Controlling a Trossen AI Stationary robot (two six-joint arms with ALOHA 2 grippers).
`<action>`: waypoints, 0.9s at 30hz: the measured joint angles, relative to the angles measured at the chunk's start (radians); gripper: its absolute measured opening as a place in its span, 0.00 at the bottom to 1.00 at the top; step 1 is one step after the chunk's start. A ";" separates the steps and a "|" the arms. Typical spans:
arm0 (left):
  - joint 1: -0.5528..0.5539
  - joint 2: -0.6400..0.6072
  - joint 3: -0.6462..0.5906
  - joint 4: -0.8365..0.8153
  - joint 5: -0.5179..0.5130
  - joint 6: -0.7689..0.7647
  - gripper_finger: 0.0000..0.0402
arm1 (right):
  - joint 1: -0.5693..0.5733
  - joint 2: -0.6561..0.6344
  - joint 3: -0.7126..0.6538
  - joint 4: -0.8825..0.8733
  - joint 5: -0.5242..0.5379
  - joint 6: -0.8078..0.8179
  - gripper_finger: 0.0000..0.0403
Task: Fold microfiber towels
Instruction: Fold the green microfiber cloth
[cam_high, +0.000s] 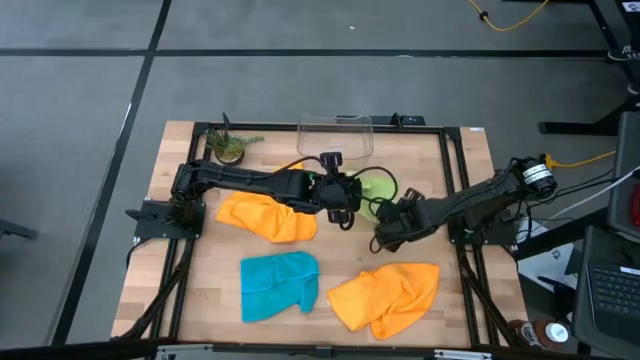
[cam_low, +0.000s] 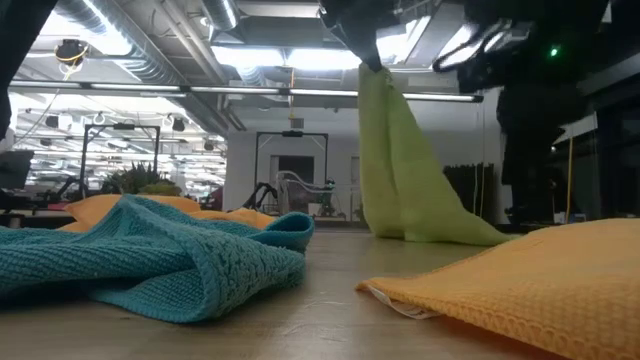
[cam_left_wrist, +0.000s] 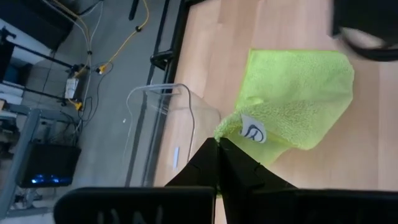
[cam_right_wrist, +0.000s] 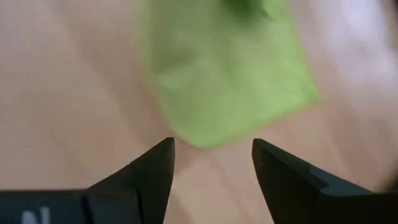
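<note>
The lime green towel (cam_high: 376, 186) hangs from my left gripper (cam_left_wrist: 219, 145), which is shut on it above the table's middle. In the low view it drapes down as a long fold (cam_low: 385, 150). My right gripper (cam_right_wrist: 213, 150) stands open just right of it and nearer the front (cam_high: 383, 237), with nothing between its fingers; the green towel (cam_right_wrist: 224, 81) lies beyond its fingertips. One orange towel (cam_high: 266, 216) lies crumpled under the left arm. A teal towel (cam_high: 280, 285) and a second orange towel (cam_high: 386, 296) lie crumpled near the front edge. My left gripper pinches the green towel at an upper edge (cam_left_wrist: 229, 129), right beside its white label (cam_left_wrist: 252, 131), between its two shut fingers. The fingers slant downward from the table's left. The towel hangs slack below them, and its lower end (cam_low: 440, 232) rests on the table.
A clear plastic bin (cam_high: 335, 135) stands at the table's far edge, close behind the left gripper. A small potted plant (cam_high: 229, 148) sits at the far left corner. Bare wood shows between the teal towel and the front orange towel.
</note>
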 joint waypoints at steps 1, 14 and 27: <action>0.000 0.000 0.000 -0.007 0.001 -0.008 0.00 | 0.012 0.000 0.000 0.029 0.003 -0.009 0.54; -0.009 0.000 0.018 -0.082 0.127 -0.106 0.00 | 0.049 0.000 0.000 0.279 0.053 -0.089 0.54; -0.062 -0.001 0.025 -0.081 0.141 -0.113 0.00 | -0.023 0.001 -0.068 0.301 0.124 -0.101 0.54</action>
